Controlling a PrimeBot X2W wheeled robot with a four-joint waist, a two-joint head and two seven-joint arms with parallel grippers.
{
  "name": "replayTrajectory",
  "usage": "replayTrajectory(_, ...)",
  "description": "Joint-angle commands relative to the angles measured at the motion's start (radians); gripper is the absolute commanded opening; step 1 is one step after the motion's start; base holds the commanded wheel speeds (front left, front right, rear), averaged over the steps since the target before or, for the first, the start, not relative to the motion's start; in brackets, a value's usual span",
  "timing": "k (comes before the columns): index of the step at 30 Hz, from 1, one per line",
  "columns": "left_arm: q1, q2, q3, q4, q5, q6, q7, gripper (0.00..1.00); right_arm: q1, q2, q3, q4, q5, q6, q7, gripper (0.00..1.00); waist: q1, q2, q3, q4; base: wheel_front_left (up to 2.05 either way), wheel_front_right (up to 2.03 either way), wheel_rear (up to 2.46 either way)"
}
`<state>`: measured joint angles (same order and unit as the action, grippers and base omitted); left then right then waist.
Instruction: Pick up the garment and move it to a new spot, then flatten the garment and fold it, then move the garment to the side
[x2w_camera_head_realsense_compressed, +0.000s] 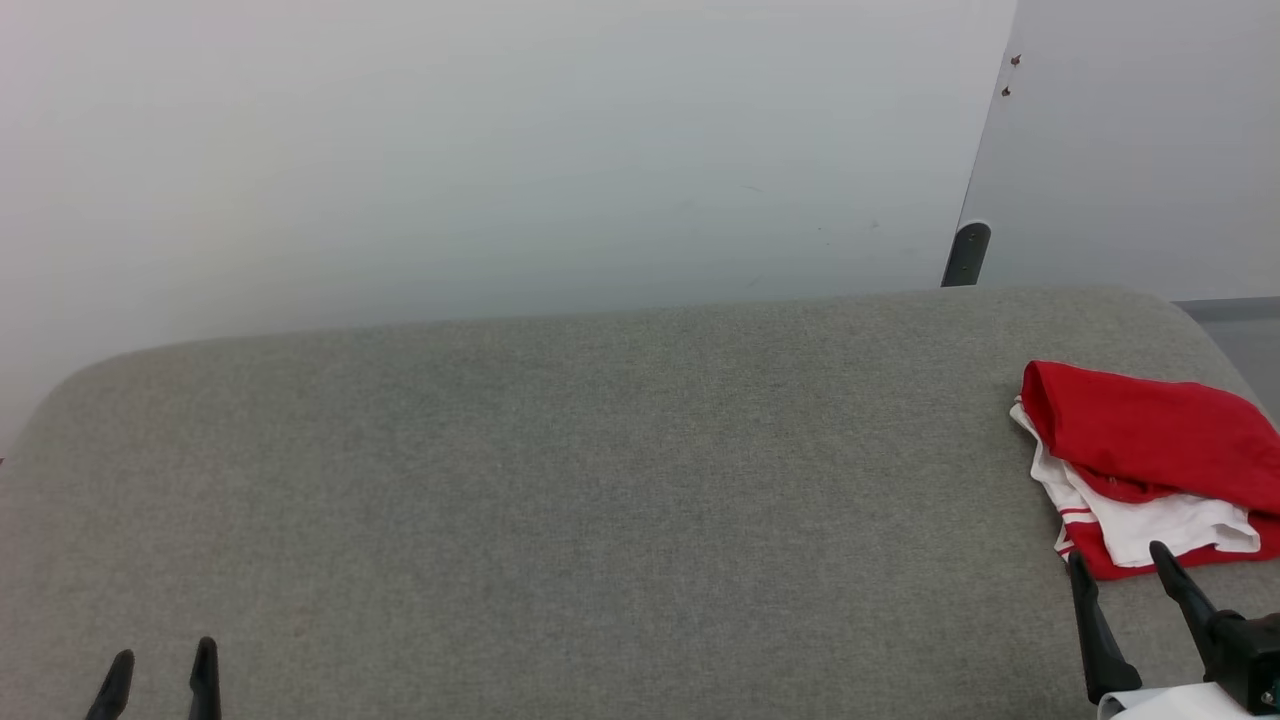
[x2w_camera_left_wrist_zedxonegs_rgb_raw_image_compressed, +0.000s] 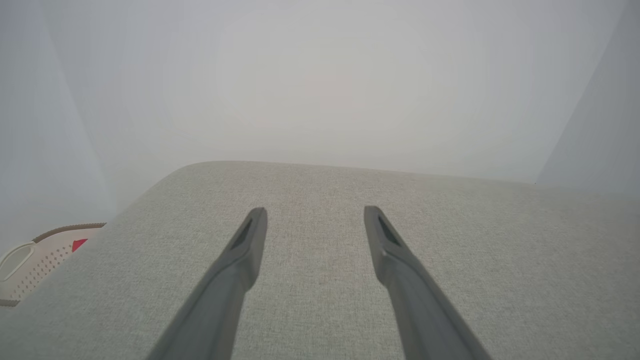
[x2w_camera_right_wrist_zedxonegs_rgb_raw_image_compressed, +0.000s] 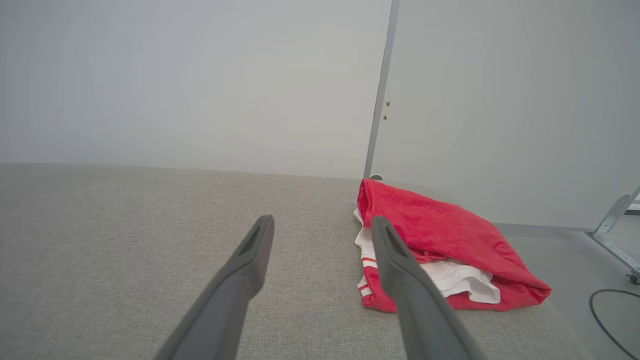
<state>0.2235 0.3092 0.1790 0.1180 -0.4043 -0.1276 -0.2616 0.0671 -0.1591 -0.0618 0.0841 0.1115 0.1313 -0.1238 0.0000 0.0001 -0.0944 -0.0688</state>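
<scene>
The garment (x2w_camera_head_realsense_compressed: 1150, 440) lies folded in a red bundle with white layers and striped trim showing, at the right end of the grey upholstered surface (x2w_camera_head_realsense_compressed: 600, 480). In the right wrist view the garment (x2w_camera_right_wrist_zedxonegs_rgb_raw_image_compressed: 440, 235) sits just right of my fingers. My right gripper (x2w_camera_head_realsense_compressed: 1120, 570) is open just in front of the garment's near edge, holding nothing. My left gripper (x2w_camera_head_realsense_compressed: 162, 665) is open at the lower left, far from the garment, over bare fabric. The left wrist view shows its fingers (x2w_camera_left_wrist_zedxonegs_rgb_raw_image_compressed: 250, 240) spread above the grey surface.
A pale perforated basket (x2w_camera_left_wrist_zedxonegs_rgb_raw_image_compressed: 35, 260) with a bit of red in it stands beside the surface's left edge. White wall panels (x2w_camera_head_realsense_compressed: 500, 150) rise behind. Beyond the surface's right end are floor, a metal frame leg (x2w_camera_right_wrist_zedxonegs_rgb_raw_image_compressed: 615, 235) and a black cable (x2w_camera_right_wrist_zedxonegs_rgb_raw_image_compressed: 605, 315).
</scene>
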Motion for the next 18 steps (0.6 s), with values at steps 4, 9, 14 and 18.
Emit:
replayTrajectory(4, 0.000, 0.000, 0.002, 0.005, 0.009, -0.002, -0.004, 1.00, 0.012, -0.001, 0.008, 0.001, 0.002, -0.001, 0.000, 1.00, 0.0000, -0.0001, 0.000, 0.001, 0.00, 0.00, 0.00)
replayTrajectory(9, 0.009, -0.038, -0.011, 0.043, -0.004, 0.000, 0.008, 0.00, 0.017, 0.013, 0.006, 0.042, 0.004, 0.000, 0.002, 0.00, 0.0000, -0.0001, 0.001, 0.002, 0.00, 0.00, 0.00)
replayTrajectory(14, -0.007, -0.063, -0.016, 0.064, -0.060, 0.000, 0.028, 0.00, 0.014, 0.022, 0.000, 0.068, 0.075, 0.000, 0.018, 0.00, 0.0000, -0.0001, 0.003, 0.003, 0.00, 0.00, 0.00)
replayTrajectory(18, -0.026, -0.074, -0.019, 0.067, -0.125, 0.000, 0.048, 0.00, 0.003, 0.027, -0.003, 0.072, 0.157, 0.000, 0.030, 0.00, 0.0000, -0.0001, 0.006, 0.006, 0.00, 0.00, 0.00)
